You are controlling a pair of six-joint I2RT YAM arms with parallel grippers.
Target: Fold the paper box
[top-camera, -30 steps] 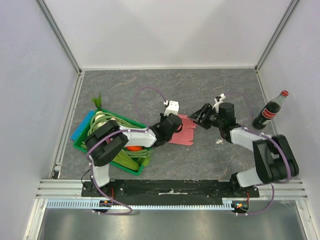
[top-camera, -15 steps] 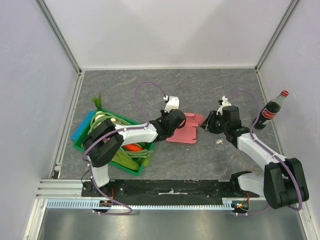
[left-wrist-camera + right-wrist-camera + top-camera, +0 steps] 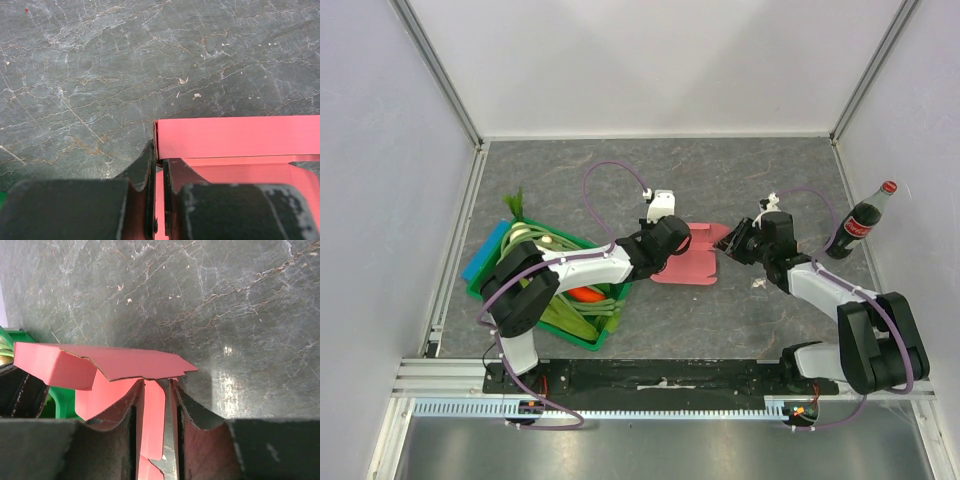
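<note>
Left jaws pinch the paper box (image 3: 692, 268), right jaws part-open just short of its flap (image 3: 151, 405) (crate (image 3: 578, 340) holds vegetables (image 3: 532, 238)).

I can't read any text from here. The cola bottle (image 3: 861, 220) carries a red label (image 3: 857, 228) with white marks, too small for me to make out.

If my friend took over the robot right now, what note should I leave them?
Left gripper: shut on the left edge of the paper box.
Right gripper: one pink flap lies just beyond its fingertips; it is not pinched.
Box: mid-table, between both arms.
Done: one panel is bent up along a crease.
Left: fold the other flaps and close it into a box.
</note>
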